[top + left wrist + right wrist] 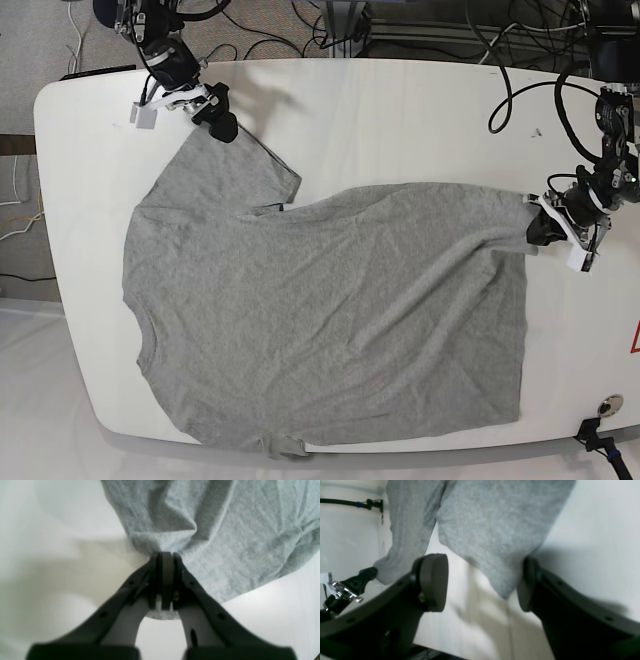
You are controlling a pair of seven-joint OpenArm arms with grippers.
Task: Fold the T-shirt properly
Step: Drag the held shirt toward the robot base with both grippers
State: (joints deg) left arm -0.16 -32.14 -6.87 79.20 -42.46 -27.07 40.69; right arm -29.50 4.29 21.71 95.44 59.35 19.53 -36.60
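one corner pinched, one sleeve unheld

the plain heather-grey short-sleeved cotton t-shirt (320, 310) lies spread, wrinkled, over most of the white table (400, 120). the left tool (165, 555) is clenched on its hem corner, probably to pull that edge taut before a fold. the right tool (482, 582) stands released, a sleeve tip between its pads without being gripped. the lower hem runs to the table's front edge; both wrist views are blurred, so layers are unclear.

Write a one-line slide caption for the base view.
Grey T-shirt spread on the white table; left gripper shut on its hem corner, right gripper open at a sleeve.
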